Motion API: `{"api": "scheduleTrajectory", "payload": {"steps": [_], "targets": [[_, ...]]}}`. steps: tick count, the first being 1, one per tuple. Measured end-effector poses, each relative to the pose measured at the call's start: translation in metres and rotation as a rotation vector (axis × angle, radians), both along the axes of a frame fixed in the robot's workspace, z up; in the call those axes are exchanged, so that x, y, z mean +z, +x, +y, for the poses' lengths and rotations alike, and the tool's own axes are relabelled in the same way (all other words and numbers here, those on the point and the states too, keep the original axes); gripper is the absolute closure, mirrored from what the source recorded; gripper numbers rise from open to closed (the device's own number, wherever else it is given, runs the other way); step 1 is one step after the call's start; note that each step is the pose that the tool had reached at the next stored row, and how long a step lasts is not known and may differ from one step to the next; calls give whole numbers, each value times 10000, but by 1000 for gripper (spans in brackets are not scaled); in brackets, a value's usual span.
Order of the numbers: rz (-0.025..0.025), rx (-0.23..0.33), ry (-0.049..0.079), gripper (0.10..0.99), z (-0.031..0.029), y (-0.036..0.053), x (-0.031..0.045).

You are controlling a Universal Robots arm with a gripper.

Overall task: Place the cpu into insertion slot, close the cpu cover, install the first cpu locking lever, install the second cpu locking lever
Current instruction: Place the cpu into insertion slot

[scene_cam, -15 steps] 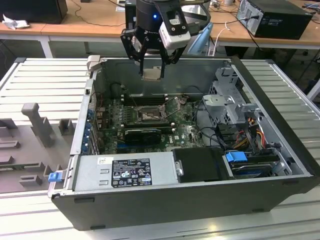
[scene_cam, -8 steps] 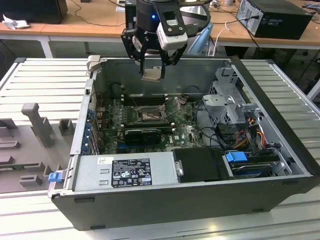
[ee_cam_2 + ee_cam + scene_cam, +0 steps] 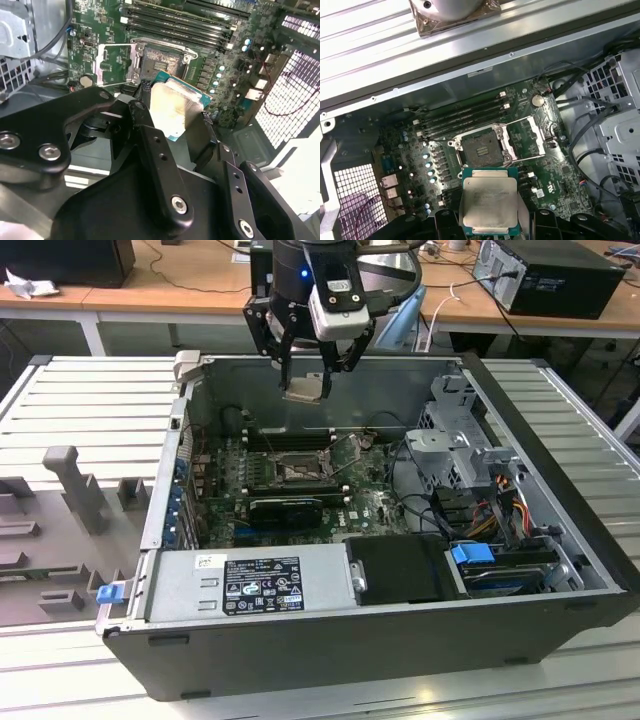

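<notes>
The claw (image 3: 305, 385) is clenched on the cpu (image 3: 488, 202), silver top showing, high over the open computer case (image 3: 400, 640). Beneath the claw the insertion slot (image 3: 481, 149) sits bare, and just beside it the cpu cover (image 3: 536, 135) lies flipped open.

The exterior view is looking down from well back over the open computer case (image 3: 330, 640), the gripper (image 3: 305, 385) hanging at twelve o'clock. Both wrist views are peering close past the gripper onto the green board (image 3: 560, 167), sharing the insertion slot (image 3: 481, 149) and the cpu (image 3: 175, 110).
</notes>
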State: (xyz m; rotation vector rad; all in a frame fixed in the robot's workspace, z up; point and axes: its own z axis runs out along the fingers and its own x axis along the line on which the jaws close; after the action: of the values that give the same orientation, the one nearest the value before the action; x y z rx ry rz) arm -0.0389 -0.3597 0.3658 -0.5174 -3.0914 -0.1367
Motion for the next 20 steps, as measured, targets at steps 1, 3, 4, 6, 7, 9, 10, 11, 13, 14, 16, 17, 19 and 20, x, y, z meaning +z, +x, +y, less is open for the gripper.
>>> {"api": "scheduleTrajectory", "payload": {"steps": [1, 3, 4, 6, 7, 9, 10, 11, 13, 14, 16, 17, 19, 20], "targets": [[0, -71, -1, 565, 0, 0, -1], [1, -242, -7, 565, 0, 0, -2], [0, -311, -8, 565, 0, 0, -3], [0, -490, -14, 565, 0, 0, -4], [0, -558, -17, 565, 0, 1, -5], [1, -842, -17, 565, 0, 1, -6], [1, -941, -17, 565, 0, 1, -7], [1, -1009, -16, 565, 0, 1, -8], [1, -1139, -16, 565, -1, 1, -26], [1, -1141, -17, 565, -1, 1, -36], [1, -1141, -17, 565, -1, 1, -49], [1, -1140, -17, 565, -1, 1, -55], [2, -1142, -20, 565, -1, 1, -61], [2, -1144, -19, 565, -1, 1, -62]]}}
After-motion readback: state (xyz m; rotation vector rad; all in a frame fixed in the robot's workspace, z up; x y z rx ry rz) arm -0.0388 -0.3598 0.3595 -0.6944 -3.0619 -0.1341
